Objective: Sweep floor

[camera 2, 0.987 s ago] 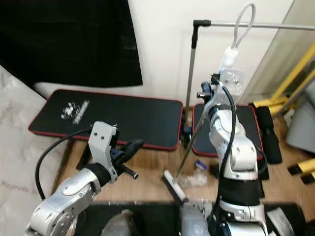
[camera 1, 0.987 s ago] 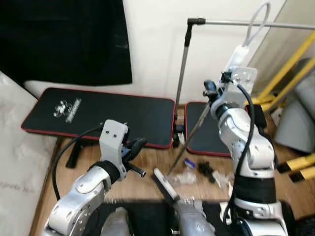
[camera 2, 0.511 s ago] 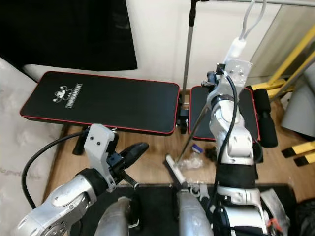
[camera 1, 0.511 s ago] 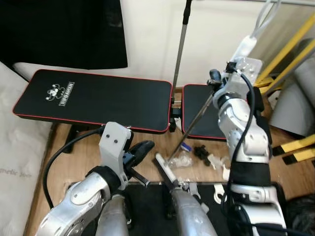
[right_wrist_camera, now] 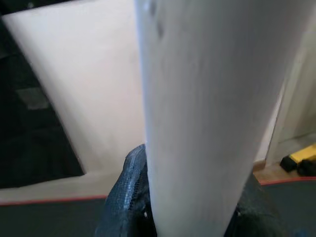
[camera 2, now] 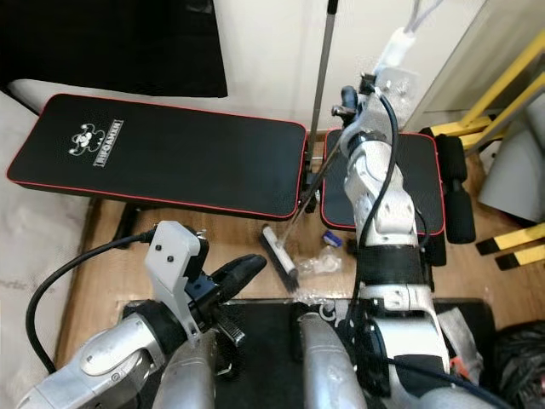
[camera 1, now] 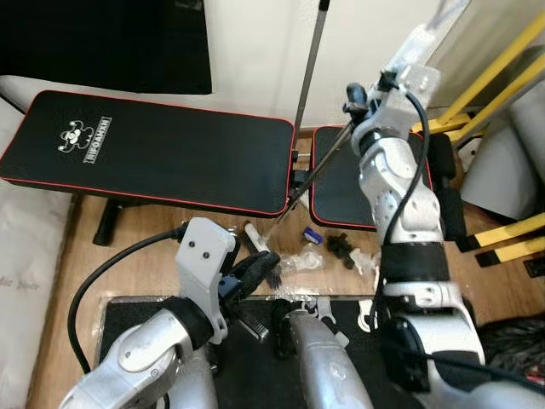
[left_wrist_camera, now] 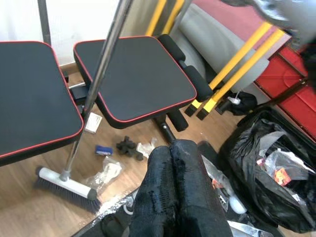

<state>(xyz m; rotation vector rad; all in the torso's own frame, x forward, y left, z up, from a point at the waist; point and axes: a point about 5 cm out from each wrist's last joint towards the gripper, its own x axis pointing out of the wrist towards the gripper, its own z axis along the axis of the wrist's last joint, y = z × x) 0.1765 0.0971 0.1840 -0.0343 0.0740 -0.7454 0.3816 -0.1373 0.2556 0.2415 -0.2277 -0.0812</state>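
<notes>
Silver and slanting, the broom handle (camera 2: 317, 181) runs from the right end effector (camera 2: 347, 106), raised high in front of the wall, down to the broom head (camera 2: 279, 251) on the wooden floor (camera 2: 102, 256). In the right wrist view the black fingers (right_wrist_camera: 129, 197) are clenched around the pale handle, grasping it close to its upper end. The broom head rests on the floor just ahead of the left end effector (camera 2: 243, 270), with its bristles near a small heap of litter: crumpled clear plastic (camera 2: 319, 263), a blue scrap (camera 2: 333, 239) and a dark clump (camera 1: 341, 246). This litter lies below the right end effector, beside the lower edge of the smaller black pad (camera 2: 409, 183). The left end effector hangs high over the edge of a black mat (camera 1: 128, 315), its two fingers (left_wrist_camera: 173, 187) pressed together with nothing between them. Beyond it stretches the long black bench pad with red piping (camera 2: 162, 158). A thin upright metal pole (camera 2: 322, 64) stands between the two pads, just beside the right end effector. Farther out past that end effector are yellow bars (camera 1: 502, 60) and a black rubbish bag (left_wrist_camera: 266, 163).
</notes>
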